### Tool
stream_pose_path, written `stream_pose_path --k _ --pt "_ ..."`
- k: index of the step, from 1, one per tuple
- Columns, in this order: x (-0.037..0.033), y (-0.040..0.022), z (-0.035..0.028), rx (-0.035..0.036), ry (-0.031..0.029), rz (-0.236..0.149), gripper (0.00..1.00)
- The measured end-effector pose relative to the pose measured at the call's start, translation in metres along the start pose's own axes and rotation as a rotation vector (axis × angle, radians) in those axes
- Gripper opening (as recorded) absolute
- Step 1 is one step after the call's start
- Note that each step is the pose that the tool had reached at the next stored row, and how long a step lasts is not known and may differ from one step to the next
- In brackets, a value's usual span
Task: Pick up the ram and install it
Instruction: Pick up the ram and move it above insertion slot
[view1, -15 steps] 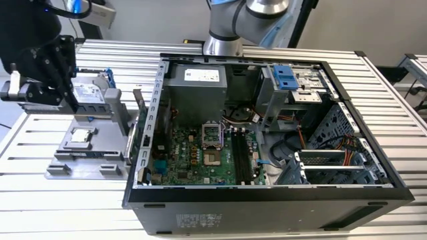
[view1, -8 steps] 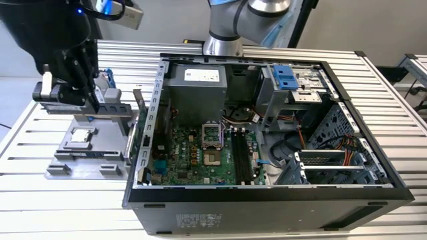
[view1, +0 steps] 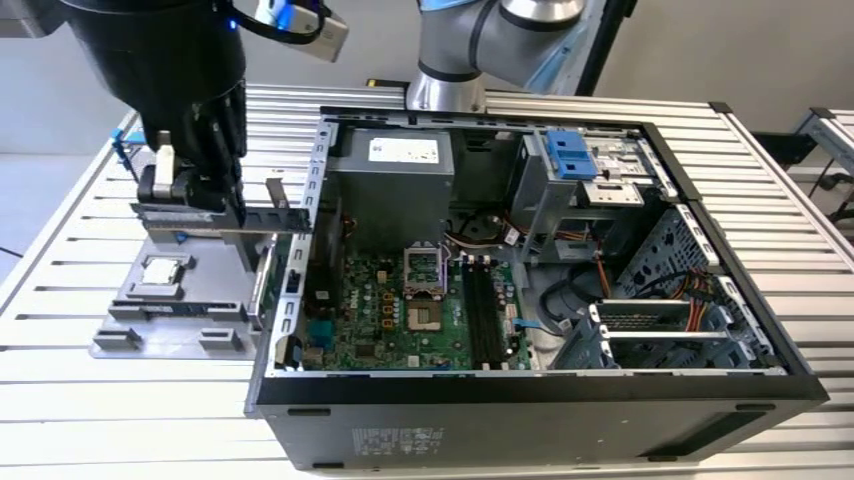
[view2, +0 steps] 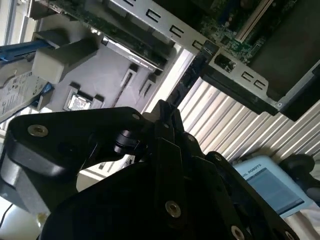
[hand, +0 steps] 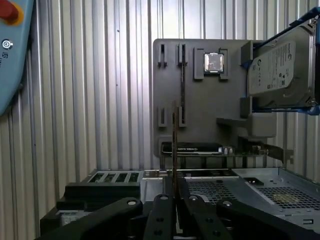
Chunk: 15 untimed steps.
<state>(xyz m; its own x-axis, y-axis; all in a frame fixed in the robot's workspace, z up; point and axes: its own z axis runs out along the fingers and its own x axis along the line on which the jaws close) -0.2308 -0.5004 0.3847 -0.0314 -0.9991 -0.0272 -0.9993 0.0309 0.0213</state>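
Note:
My gripper (view1: 184, 196) is shut on the ram (view1: 274, 221), a long dark stick held level above the grey fixture tray (view1: 127, 325), just outside the open computer case (view1: 534, 400) at the exterior view's left. In the first wrist view the ram (hand: 174, 145) shows edge-on, rising from between the fingers (hand: 162, 210), lifted clear of its narrow tray slot (hand: 182, 85). In the second wrist view the ram (view2: 192, 75) juts out past the gripper (view2: 163, 114) toward the case's edge. The motherboard's black ram slots (view1: 486, 312) lie inside the case.
On the tray sit a small square silver processor chip (hand: 214, 62) and a silver hard drive in a blue frame (hand: 279, 67). The case's metal side wall (view1: 315, 180) stands between the gripper and the motherboard. A teach pendant (hand: 11, 55) lies on the slatted table.

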Motion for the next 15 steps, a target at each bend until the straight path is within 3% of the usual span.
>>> stream_pose_path --k 15 --pt "-0.0021 -0.0685 -0.0014 -0.0047 0.0001 0.0 0.0"
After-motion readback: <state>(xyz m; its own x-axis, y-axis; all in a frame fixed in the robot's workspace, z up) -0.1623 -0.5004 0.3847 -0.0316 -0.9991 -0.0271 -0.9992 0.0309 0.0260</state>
